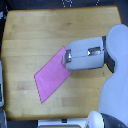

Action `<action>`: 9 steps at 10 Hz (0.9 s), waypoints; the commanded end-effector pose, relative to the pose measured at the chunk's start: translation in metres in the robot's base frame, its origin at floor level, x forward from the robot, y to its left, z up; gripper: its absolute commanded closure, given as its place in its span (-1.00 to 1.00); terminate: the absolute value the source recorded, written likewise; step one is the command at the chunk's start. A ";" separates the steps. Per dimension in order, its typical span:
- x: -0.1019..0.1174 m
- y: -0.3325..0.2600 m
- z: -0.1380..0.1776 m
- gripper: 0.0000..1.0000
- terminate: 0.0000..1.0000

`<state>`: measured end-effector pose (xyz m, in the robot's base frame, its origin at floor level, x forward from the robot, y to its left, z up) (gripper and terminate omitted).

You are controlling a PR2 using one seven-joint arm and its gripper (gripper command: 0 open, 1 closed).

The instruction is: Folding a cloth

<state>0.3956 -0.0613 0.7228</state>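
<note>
The pink-magenta cloth [52, 74] lies flat and slanted on the wooden table [30, 35], running from lower left to upper right in the exterior view. My white arm reaches in from the exterior view's right. Its gripper [65, 57] sits over the cloth's upper right corner. The white housing hides the fingers, so I cannot tell whether they are open or shut, or whether they hold the fabric.
The table's left edge meets a pale object [2, 87] at the exterior view's left border. The robot's white body [115, 95] fills the lower right. Dark floor shows beyond the table's top edge.
</note>
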 end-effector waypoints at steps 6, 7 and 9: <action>0.009 -0.007 0.007 1.00 -1.00; 0.009 -0.010 0.008 1.00 -1.00; 0.008 -0.015 0.012 1.00 -1.00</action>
<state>0.4011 -0.0664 0.7270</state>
